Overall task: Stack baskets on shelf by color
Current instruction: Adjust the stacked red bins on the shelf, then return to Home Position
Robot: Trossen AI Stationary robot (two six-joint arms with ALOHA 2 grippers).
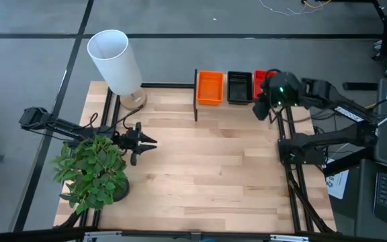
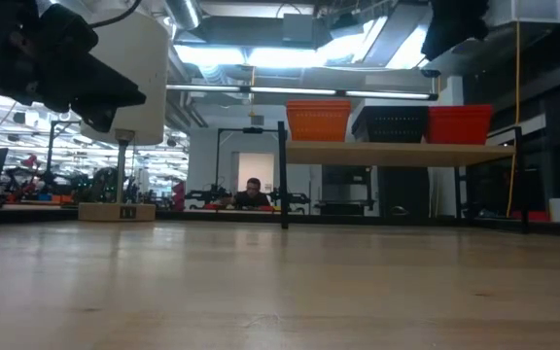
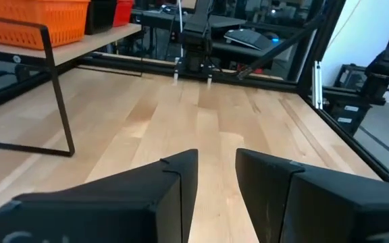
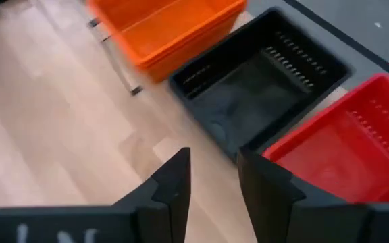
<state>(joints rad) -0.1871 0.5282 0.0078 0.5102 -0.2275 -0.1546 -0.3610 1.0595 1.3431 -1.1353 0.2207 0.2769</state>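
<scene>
Wood tabletop point(image 1: 207, 181), mid frame: lamp point(image 1: 116, 64) upper left, potted plant point(image 1: 93, 171) lower left, shelf point(image 1: 200, 107) top centre w/ orange basket point(image 1: 209, 87), black basket point(image 1: 239, 87), red basket point(image 1: 261, 79) side by side.

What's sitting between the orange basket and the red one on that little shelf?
A black basket sits between the orange basket and the red basket on the shelf. The high and low views both show it.

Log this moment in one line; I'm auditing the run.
orange, black, red plastic mesh baskets: on wood-top shelf | left gripper: open, empty | right gripper: open, above baskets
</scene>
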